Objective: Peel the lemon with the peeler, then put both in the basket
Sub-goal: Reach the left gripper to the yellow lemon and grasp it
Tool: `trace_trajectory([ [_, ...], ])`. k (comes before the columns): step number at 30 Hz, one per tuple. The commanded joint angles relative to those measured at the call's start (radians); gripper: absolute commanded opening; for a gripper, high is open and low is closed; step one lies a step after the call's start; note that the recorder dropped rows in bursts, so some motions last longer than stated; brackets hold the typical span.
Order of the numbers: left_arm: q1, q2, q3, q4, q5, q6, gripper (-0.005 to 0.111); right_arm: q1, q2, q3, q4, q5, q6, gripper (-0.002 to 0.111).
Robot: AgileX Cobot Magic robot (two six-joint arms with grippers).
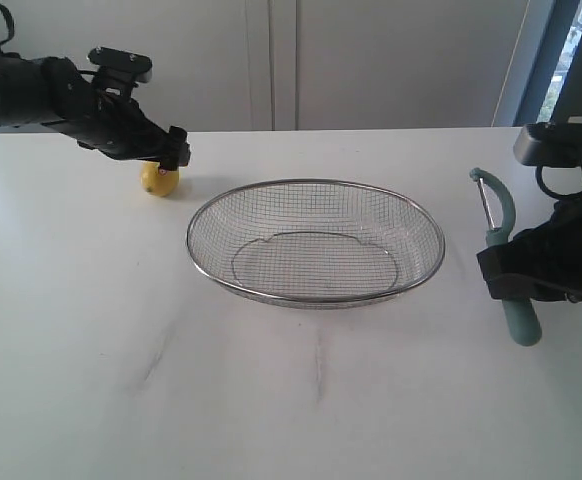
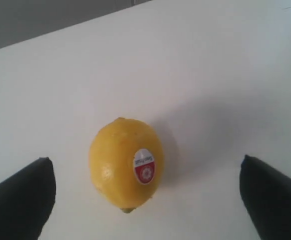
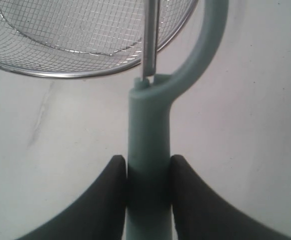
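Exterior: the wire-mesh basket (image 1: 311, 301) sits mid-table (image 1: 101, 360). The lemon (image 1: 160, 181) rests on the table at the basket's 10 o'clock, with the left gripper (image 1: 174, 152) directly over it. The right gripper (image 1: 511, 272), at the basket's 3 o'clock, is clamped on the teal peeler (image 1: 500, 214), whose head points to 12.

Left wrist: the fingers (image 2: 23, 200) are spread wide. The lemon lies between them and touches neither. Its sticker (image 2: 144, 166) faces the camera.

Right wrist: the fingers (image 3: 103, 200) press the peeler handle from both sides. The metal blade (image 3: 149, 40) points toward the basket.
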Motion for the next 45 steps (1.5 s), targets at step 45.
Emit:
trace_trajectory([
  [45, -0.015, 0.134, -0.011, -0.004, -0.11, -0.001, 0.105, -0.001, -0.009, -0.006, 0.002, -0.027, -0.011, 0.0],
])
